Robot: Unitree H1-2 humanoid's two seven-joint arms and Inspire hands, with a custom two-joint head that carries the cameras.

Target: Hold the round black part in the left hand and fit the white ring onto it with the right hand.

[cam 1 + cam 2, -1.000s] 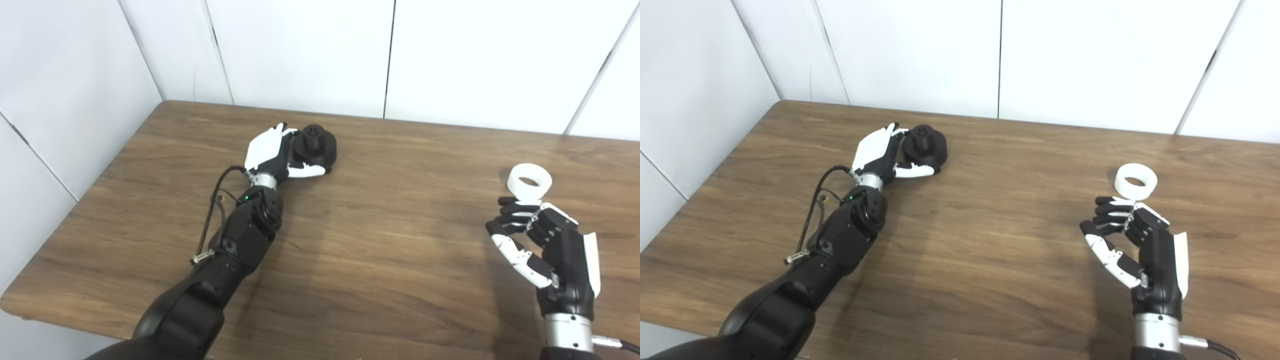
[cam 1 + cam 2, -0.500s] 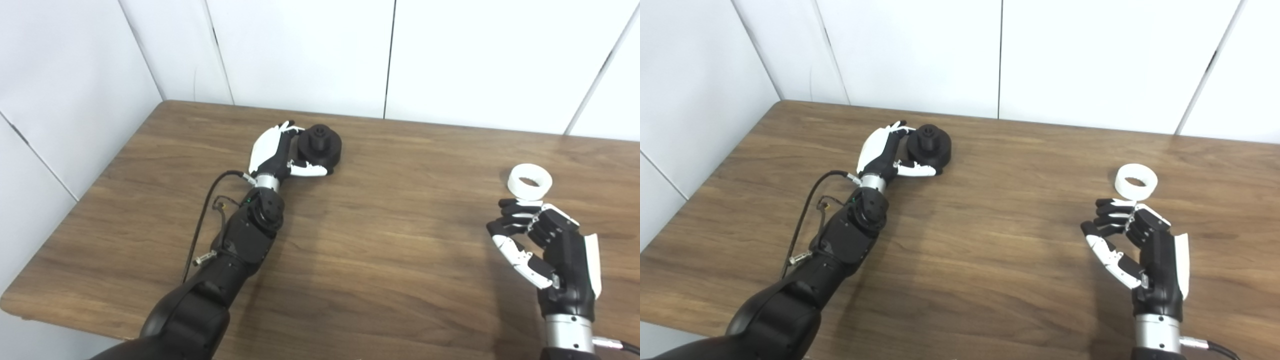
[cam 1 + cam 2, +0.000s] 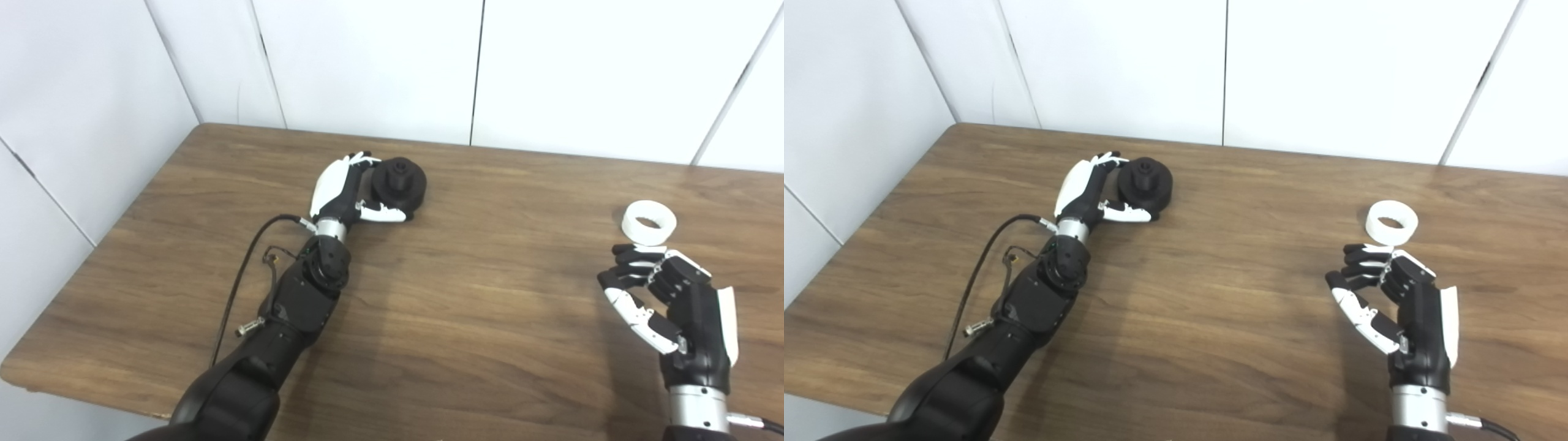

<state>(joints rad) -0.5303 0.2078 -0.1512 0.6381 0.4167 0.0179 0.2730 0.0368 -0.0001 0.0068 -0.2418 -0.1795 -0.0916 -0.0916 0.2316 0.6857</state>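
Observation:
The round black part (image 3: 399, 184) stands on the wooden table (image 3: 478, 294) at the back left, a small knob on its top. My left hand (image 3: 343, 193) wraps it from the left, fingers behind it and thumb along its near side. The white ring (image 3: 648, 221) lies flat on the table at the right. My right hand (image 3: 667, 300) hovers just on the near side of the ring, palm facing left, fingers curled and apart, holding nothing and not touching the ring.
White wall panels (image 3: 367, 61) close the table's far and left sides. A thin cable (image 3: 245, 263) loops beside my left forearm. The table's near left corner (image 3: 12, 367) is in view.
My left hand and the black part have slid together a little to the right and nearer. The right hand and the ring have stayed where they were.

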